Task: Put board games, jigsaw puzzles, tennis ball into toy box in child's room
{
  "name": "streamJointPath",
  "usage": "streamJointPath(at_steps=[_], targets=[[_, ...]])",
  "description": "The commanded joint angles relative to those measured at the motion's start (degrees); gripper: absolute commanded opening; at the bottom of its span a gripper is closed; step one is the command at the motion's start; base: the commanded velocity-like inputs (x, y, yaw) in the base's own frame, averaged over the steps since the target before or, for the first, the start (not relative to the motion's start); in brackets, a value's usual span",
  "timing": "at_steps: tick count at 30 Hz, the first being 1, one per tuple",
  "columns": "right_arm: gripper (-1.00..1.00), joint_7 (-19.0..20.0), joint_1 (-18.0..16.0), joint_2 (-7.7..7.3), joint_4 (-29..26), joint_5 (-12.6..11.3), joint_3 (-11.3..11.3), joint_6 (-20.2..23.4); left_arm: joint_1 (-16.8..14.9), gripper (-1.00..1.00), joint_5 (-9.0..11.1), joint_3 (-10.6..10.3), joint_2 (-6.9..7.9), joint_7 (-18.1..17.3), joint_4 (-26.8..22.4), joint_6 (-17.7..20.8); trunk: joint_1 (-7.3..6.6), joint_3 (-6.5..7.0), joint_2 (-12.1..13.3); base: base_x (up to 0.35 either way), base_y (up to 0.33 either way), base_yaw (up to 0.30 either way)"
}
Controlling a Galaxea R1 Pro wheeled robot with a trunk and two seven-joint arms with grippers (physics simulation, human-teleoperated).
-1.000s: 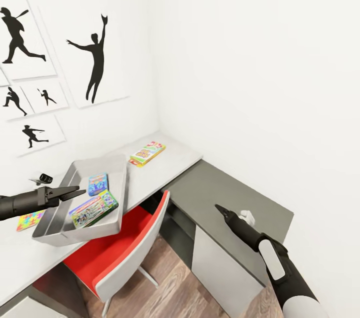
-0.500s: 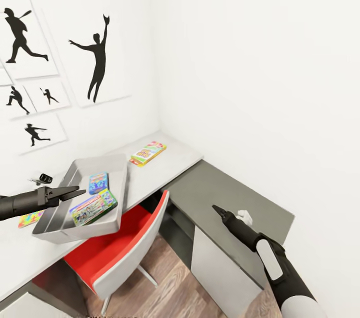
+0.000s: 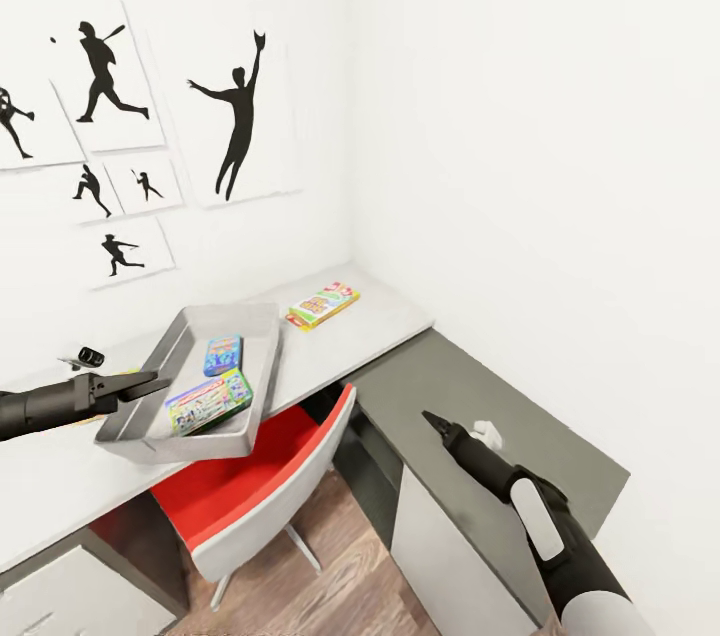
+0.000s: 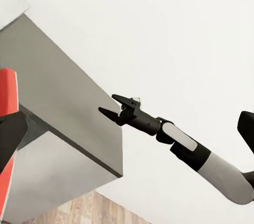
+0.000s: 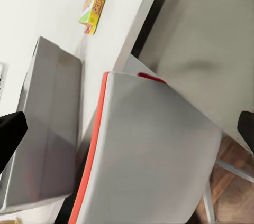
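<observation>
Left of centre on the table [image 3: 330,356], toy box [image 3: 262,371] holding two flat games, likely packed already; yellow game [image 3: 322,305] lying loose beyond, probably next. Left gripper [image 3: 150,383] wide open, empty, at box rim. Right gripper [image 3: 432,420] open, empty, lower right.

One grey toy box [image 3: 262,341] sits on the tabletop [image 3: 360,336]. Three colourful flat boxes show: two in the toy box [image 3: 222,354] [image 3: 208,400] and one yellow board game [image 3: 322,304] outside it. There is one red chair [image 3: 275,476], six wall silhouettes [image 3: 238,121], perhaps more beyond the edge, and two end effectors [image 3: 150,382] [image 3: 432,420].
</observation>
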Motion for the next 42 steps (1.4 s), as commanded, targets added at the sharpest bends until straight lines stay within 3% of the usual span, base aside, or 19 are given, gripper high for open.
streamJointPath(at_steps=[1, 21, 27, 32, 34, 37, 42], targets=[[1.0, 0.1, 0.0, 0.06, 0.0, -0.3, -0.2, 0.5, -0.1, 1.0, 0.0, 0.0, 0.04, -0.2, 0.0, 0.9, 0.04, -0.12, -0.1, 0.015, -0.029, 0.291], [1.0, 0.7, 0.0, -0.79, -1.3, -0.4, -0.4, 0.5, -0.1, 1.0, 0.0, -0.2, 0.25, -0.2, -2.0, 2.8, 0.04, -0.12, -0.1, 0.002, -0.003, 0.262], [1.0, 0.8, 1.3, -1.43, -11.8, -0.3, -0.4, 2.6, -0.1, 1.0, -0.1, -0.2, 0.31, -0.2, -2.1, 3.5, 0.04, -0.12, -0.1, 0.0, 0.0, 0.028], [1.0, 0.4, 7.7, -2.02, -26.8, -0.3, -0.8, 8.5, -0.1, 1.0, -0.1, 0.0, 0.41, -0.2, -2.6, 3.6, 0.04, -0.12, -0.1, 0.0, 0.0, 0.003], [1.0, 0.2, 9.3, -2.16, -33.2, -0.3, -1.4, 12.0, -0.1, 1.0, 0.0, 0.0, 1.34, -0.2, -3.5, 4.0, 0.04, -0.12, -0.1, 0.0, 0.0, 0.0], [1.0, -2.1, 9.9, -2.14, -37.3, -0.3, -2.8, 17.3, -0.6, 1.0, 0.1, 0.1, 2.22, -0.2, -4.2, 4.1, 0.04, -0.12, -0.1, 0.0, 0.0, 0.0], [1.0, -6.6, 10.1, -2.17, -38.4, -0.5, -4.2, 19.9, -0.9, 1.0, -0.4, -0.1, 2.14, -0.2, -3.9, 4.1, 0.04, -0.12, -0.1, 0.0, 0.0, 0.0]])
